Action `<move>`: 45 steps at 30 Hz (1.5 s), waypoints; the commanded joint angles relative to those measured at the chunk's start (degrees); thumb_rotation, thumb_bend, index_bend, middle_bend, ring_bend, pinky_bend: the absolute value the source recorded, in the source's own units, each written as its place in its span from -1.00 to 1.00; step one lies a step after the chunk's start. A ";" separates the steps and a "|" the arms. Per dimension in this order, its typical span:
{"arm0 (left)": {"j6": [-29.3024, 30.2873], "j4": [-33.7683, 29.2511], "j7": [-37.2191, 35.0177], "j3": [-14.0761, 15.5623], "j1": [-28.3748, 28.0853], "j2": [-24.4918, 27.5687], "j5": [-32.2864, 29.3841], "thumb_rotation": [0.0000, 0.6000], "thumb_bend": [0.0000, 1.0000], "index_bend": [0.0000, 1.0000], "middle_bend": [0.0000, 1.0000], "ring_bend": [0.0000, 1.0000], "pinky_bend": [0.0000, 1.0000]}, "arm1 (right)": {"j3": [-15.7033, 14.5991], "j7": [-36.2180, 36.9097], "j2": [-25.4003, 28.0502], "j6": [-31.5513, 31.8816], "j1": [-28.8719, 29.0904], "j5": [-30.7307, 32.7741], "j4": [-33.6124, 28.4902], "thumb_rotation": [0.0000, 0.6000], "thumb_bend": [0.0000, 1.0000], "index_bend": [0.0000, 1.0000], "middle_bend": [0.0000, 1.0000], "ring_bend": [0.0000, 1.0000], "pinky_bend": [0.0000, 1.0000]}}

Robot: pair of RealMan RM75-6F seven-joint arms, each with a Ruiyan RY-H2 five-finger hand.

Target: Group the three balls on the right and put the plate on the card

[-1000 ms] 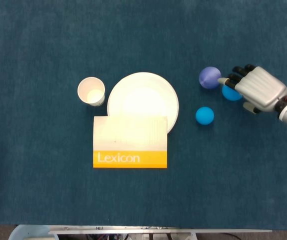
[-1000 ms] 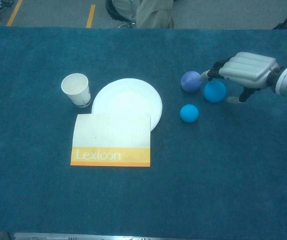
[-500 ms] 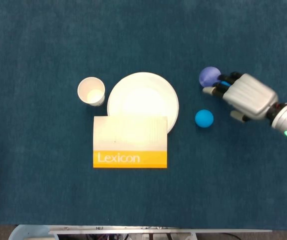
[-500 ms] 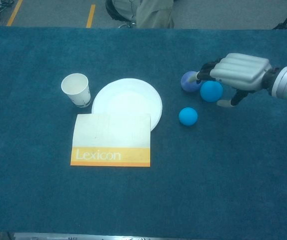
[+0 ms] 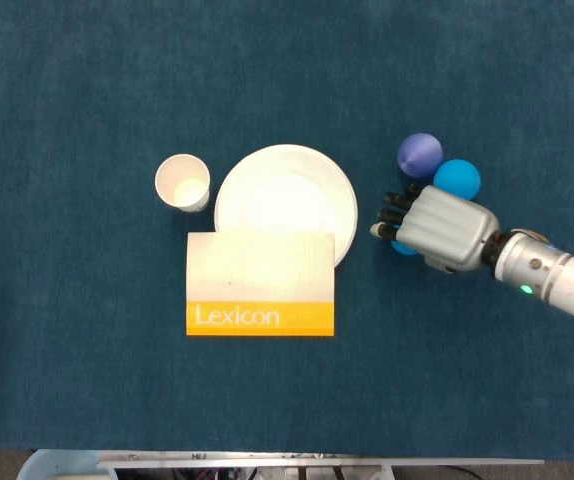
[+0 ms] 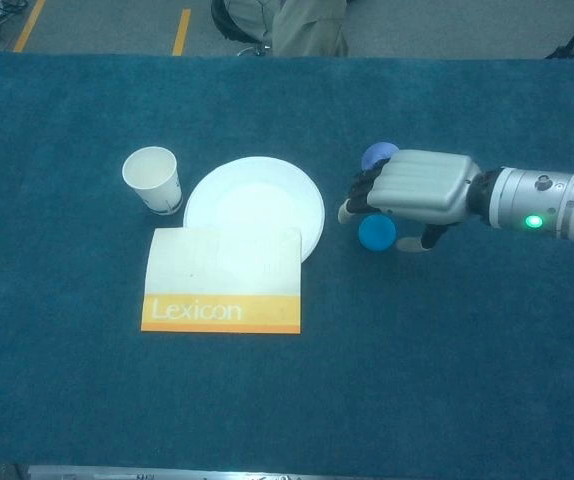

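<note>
My right hand (image 5: 437, 228) hovers low over the small blue ball (image 5: 401, 247), palm down, its fingers pointing toward the plate. In the chest view the small blue ball (image 6: 376, 232) sits on the cloth under the right hand (image 6: 417, 187), between fingers and thumb, and I see no grip on it. The purple ball (image 5: 420, 154) and the larger blue ball (image 5: 457, 178) lie touching just behind the hand. The white plate (image 5: 285, 195) lies left of the hand, its near edge under the white-and-orange Lexicon card (image 5: 260, 283). My left hand is out of sight.
A white paper cup (image 5: 183, 182) stands upright left of the plate, close to the card's far corner. Blue cloth covers the table (image 5: 467, 380). In the chest view, someone's legs (image 6: 287, 25) show beyond the far edge.
My right hand has let go of the larger blue ball beside the purple one. It then moved toward the plate and nearer, coming over the small blue ball.
</note>
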 commanded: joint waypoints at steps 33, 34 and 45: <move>-0.45 0.96 -2.61 0.64 -0.24 0.00 0.91 1.00 -0.13 -0.29 -0.38 -0.46 -0.61 | 1.02 -9.83 3.13 -1.99 -0.20 8.97 -1.39 1.00 -0.44 -0.17 -0.36 -0.66 -0.34; -0.40 0.83 -2.44 0.60 -0.28 0.04 0.96 1.00 -0.13 -0.29 -0.38 -0.46 -0.61 | 1.15 -9.05 3.28 -1.48 -0.29 8.53 -1.83 1.00 -0.44 -0.17 -0.36 -0.66 -0.34; 0.27 -0.53 -0.89 0.62 -0.13 0.83 1.21 1.00 -0.13 -0.29 -0.38 -0.46 -0.61 | 3.08 -2.35 4.10 1.68 1.14 2.97 -5.88 1.00 -0.44 -0.24 -0.36 -0.66 -0.33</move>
